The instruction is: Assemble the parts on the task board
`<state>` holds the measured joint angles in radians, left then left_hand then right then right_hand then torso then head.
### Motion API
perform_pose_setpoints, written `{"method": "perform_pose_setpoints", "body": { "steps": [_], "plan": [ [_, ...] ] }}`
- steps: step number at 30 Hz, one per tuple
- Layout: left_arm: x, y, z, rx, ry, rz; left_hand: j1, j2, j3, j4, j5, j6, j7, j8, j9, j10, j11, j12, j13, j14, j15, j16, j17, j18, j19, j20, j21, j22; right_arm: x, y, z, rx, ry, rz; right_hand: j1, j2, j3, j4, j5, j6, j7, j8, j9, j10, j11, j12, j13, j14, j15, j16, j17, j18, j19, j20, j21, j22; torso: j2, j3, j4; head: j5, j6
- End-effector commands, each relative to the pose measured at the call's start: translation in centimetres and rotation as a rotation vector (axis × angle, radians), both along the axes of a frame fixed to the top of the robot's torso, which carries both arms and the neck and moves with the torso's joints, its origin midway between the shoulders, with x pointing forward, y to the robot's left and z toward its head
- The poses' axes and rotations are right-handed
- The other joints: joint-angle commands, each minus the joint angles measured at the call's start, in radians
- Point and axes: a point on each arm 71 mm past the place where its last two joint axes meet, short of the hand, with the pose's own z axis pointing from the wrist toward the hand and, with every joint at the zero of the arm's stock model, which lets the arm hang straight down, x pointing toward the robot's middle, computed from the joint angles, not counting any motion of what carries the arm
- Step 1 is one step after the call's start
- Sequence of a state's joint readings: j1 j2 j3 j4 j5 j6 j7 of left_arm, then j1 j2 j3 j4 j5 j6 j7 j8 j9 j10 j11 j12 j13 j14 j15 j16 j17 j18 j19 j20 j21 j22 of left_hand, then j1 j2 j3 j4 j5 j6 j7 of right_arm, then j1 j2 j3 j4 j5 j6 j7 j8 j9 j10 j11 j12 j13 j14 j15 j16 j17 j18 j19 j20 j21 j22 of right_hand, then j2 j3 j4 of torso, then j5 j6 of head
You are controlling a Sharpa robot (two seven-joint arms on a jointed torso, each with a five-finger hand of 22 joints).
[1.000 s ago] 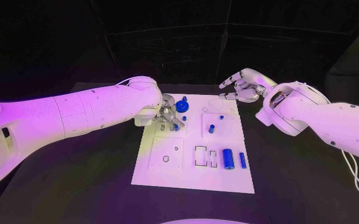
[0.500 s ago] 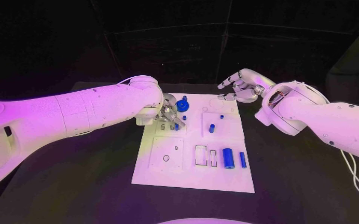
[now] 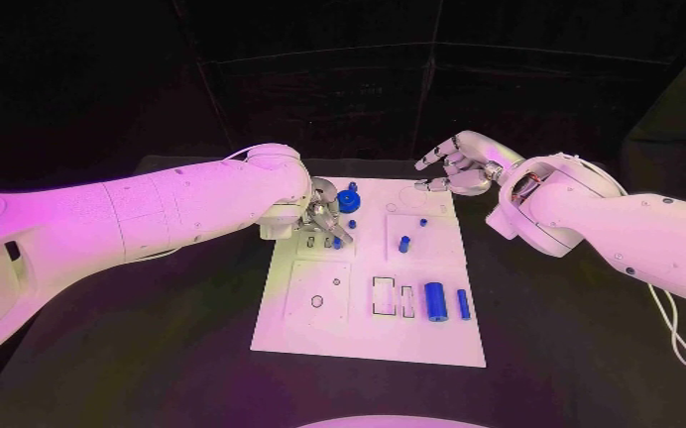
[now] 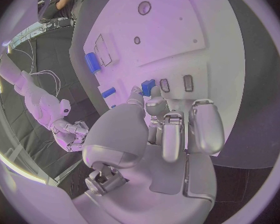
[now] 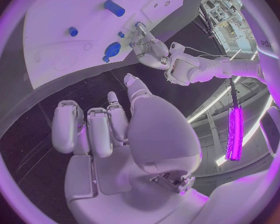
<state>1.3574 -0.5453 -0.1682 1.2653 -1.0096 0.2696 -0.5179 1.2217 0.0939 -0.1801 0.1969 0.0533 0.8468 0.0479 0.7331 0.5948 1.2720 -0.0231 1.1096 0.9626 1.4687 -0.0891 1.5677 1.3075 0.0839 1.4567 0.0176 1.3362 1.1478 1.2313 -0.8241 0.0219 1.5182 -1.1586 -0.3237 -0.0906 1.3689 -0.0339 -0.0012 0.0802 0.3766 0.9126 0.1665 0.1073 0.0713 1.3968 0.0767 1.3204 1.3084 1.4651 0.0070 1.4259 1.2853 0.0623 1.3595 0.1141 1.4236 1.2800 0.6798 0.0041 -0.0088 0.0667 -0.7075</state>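
Over on the left side, the left hand (image 3: pixel 320 216) is over the far left part of the task board (image 3: pixel 369 344), fingertips (image 4: pixel 154 104) bunched together above a small blue part (image 4: pixel 147 86) right beside two little rectangular slots (image 4: pixel 176 84). It sits on the board, not pinched between thumb and finger. My read: this is before the seating step, one small piece still to be worked into its place by those slots. Seating it calls for a fine, square alignment and a gentle press straight down, since a tilt would likely jam it.

Moving across the white board: a round blue knob-like part (image 3: pixel 349 203) sits just beside the hand, small blue pegs (image 3: pixel 404 245) stand near the middle, and two blue cylinders (image 3: pixel 437 302) lie side by side toward the near right, next to open rectangular recesses.

Out on the right, the right hand (image 3: pixel 455 172) hovers off the board's far right corner, fingers loosely apart and carrying nothing.
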Motion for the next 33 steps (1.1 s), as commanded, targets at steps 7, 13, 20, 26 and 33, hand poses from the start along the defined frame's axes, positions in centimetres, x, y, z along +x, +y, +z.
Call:
{"method": "perform_pose_setpoints", "body": {
  "steps": [7,13,20,26,33],
  "plan": [
    [-0.1,-0.2,0.1,-0.025,0.018,-0.008,0.106,0.053,0.072,-0.072,-0.003,-0.015,-0.008,-0.005,-0.004,-0.013,-0.009,-0.007,-0.007,0.102,-0.004,0.003,0.263,-0.003,-0.009,-0.002,-0.008,-0.005,0.1,0.1,0.1,-0.009,0.002,0.007,-0.003,0.002,-0.005,0.003,0.007,-0.002,-0.001,0.006,-0.001,-0.009,-0.001,-0.004,0.013,0.043,-0.006,-0.007,-0.002,0.007,-0.008,-0.001,-0.004,-0.003,0.0,0.0002,0.0,-0.001,-0.001],
    [-0.2,-0.3,0.0,-0.039,0.031,-0.001,0.186,0.071,0.187,-0.144,0.009,-0.031,-0.007,-0.039,-0.028,-0.029,-0.011,-0.023,-0.023,0.102,-0.008,0.003,0.263,0.0,-0.014,-0.008,-0.017,-0.015,0.1,0.1,0.0,-0.01,0.004,0.006,-0.002,0.002,-0.004,0.003,0.01,-0.002,-0.001,0.006,-0.001,-0.009,-0.001,-0.005,0.012,0.043,-0.006,-0.007,-0.002,0.007,-0.008,-0.001,-0.005,-0.003,0.0,0.0,-0.0001,-0.002,-0.001],
    [-0.4,-0.2,0.0,-0.063,0.048,0.005,0.114,-0.025,0.481,-0.205,0.063,-0.034,0.005,-0.053,-0.041,-0.029,-0.002,-0.04,-0.048,0.102,0.01,0.003,0.263,0.004,-0.016,-0.004,-0.025,-0.021,0.2,0.2,0.0,-0.011,0.004,0.008,-0.001,0.002,-0.004,0.003,0.012,-0.003,-0.001,0.006,-0.001,-0.009,-0.001,-0.004,0.013,0.043,-0.006,-0.008,-0.003,0.008,-0.008,-0.002,-0.005,-0.003,0.0,0.0004,0.0012,-0.002,-0.002],
    [-0.6,0.0,0.1,-0.094,0.04,0.015,-0.012,-0.125,0.758,-0.239,0.061,-0.035,0.007,-0.023,-0.023,-0.015,-0.001,-0.03,-0.055,0.102,0.005,0.003,0.263,0.001,-0.014,0.005,-0.027,-0.018,0.2,0.2,0.0,-0.01,0.004,0.009,-0.001,0.002,-0.004,0.003,0.012,-0.003,-0.001,0.006,-0.001,-0.009,-0.001,-0.004,0.013,0.043,-0.006,-0.008,-0.003,0.008,-0.008,-0.002,-0.005,-0.003,0.0,0.0004,0.002,0.0,-0.002],
    [-0.9,0.8,0.4,-0.135,0.011,0.047,-0.048,-0.146,0.826,-0.252,0.06,-0.037,0.005,-0.007,-0.013,-0.007,0.0,-0.022,-0.054,0.102,0.003,0.003,0.263,0.001,-0.014,0.004,-0.029,-0.019,0.2,0.3,0.0,-0.01,0.004,0.009,0.0,0.002,-0.004,0.003,0.013,-0.003,-0.002,0.006,-0.001,-0.009,-0.001,-0.005,0.012,0.043,-0.006,-0.008,-0.002,0.008,-0.008,-0.002,-0.005,-0.004,0.001,0.0005,-0.0002,0.004,0.0]
  ]
}}
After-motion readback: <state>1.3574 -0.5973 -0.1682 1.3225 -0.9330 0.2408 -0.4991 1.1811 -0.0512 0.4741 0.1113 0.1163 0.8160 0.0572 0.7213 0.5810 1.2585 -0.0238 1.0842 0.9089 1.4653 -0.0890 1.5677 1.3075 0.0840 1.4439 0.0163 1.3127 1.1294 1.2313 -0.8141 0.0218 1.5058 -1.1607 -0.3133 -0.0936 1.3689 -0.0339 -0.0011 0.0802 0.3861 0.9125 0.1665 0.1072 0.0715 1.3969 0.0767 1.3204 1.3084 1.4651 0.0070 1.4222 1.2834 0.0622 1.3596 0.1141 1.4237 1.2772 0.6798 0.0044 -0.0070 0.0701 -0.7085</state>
